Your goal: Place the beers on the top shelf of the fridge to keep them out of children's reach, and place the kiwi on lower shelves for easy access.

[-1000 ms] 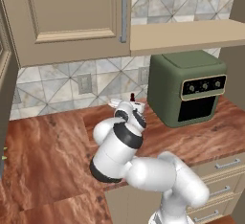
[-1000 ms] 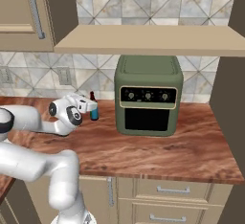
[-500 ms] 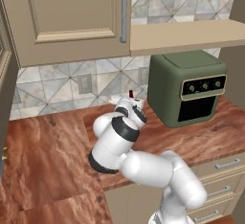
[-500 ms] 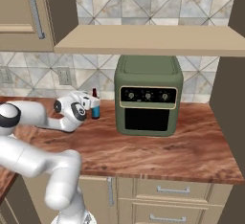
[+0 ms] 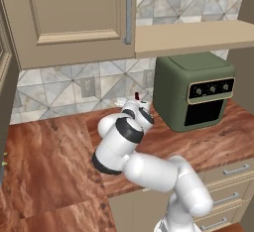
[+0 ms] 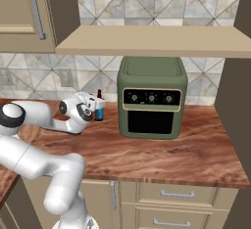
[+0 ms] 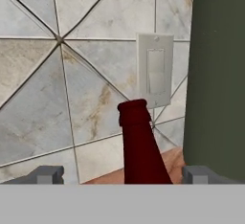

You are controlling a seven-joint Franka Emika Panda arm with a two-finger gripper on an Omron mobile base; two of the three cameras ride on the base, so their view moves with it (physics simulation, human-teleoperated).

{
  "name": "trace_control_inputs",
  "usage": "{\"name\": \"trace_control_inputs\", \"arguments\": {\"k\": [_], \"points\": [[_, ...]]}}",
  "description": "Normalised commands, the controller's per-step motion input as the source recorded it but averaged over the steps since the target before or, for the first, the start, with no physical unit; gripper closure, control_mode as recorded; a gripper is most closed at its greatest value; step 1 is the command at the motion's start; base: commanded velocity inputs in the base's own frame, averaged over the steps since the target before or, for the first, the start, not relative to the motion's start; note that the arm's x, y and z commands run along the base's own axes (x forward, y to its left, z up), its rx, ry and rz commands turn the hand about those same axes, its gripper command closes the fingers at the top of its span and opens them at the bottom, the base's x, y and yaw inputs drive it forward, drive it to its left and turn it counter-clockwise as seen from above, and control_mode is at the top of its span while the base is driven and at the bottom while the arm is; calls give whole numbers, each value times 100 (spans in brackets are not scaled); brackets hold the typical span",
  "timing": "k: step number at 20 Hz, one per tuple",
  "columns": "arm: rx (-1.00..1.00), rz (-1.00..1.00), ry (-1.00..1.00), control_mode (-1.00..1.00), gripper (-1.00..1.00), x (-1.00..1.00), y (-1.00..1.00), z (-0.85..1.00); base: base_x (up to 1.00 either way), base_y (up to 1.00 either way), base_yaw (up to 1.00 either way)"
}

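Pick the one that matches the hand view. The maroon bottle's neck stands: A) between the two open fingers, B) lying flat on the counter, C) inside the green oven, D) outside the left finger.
A: the maroon bottle rises upright between the two fingers, which stand wide apart.

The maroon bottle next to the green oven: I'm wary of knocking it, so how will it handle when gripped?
The maroon bottle looks tall and slim on a narrow base, so a sideways nudge would probably tip it. Its glossy neck seems smooth, likely slippery. The gripper is open with its fingertips astride the neck; a grip there, above the body, might let it swing.
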Motion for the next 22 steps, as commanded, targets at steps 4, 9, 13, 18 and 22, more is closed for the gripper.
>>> {"name": "trace_control_inputs", "arguments": {"k": [4, 9, 13, 18, 22], "points": [[0, 0, 0, -100, 100, 0, -20, -14, 0, 0, 0], [0, 0, 0, -100, 100, 0, -20, -12, 0, 0, 0], [0, 0, 0, -100, 100, 0, -3, -4, 0, 0, 0], [0, 0, 0, -100, 100, 0, 0, 0, 0, 0, 0], [0, 0, 0, -100, 100, -37, 7, 17, 0, 0, 0]]}}
